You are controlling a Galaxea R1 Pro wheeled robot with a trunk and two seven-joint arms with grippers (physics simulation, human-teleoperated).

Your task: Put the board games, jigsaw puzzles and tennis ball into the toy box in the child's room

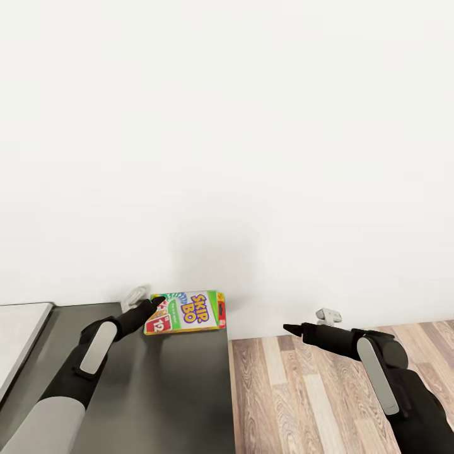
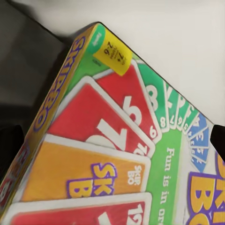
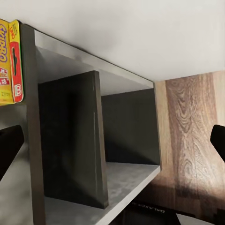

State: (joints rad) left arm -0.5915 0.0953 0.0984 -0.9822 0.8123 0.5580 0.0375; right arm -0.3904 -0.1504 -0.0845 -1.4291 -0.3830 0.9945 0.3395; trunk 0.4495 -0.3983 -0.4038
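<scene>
A: Starting at the left, what is the left gripper (image 1: 153, 307) doing?

B: It reaches over the dark grey cabinet top (image 1: 157, 391), its fingertips at the far-left corner of the Skip-Bo box (image 1: 186, 312). The left wrist view has the box lid right up close between two dark finger edges set wide apart, so the jaws look spread around the box, not clamped on it. I judge this to be the approach for a grasp.

A: And where does the box sit?

B: Flat on the cabinet top, just ahead of those fingertips, against the white wall (image 1: 227, 145) and near the cabinet's right edge. Lying flat, it probably has to be pinched across its edges.

A: And the right gripper (image 1: 291, 328)?

B: It hangs over the wood-plank floor (image 1: 315, 391), well right of the box, holding nothing. Its fingers stand apart in its wrist view, facing the cabinet's open shelves (image 3: 93, 154); it seems parked out of the way.
</scene>
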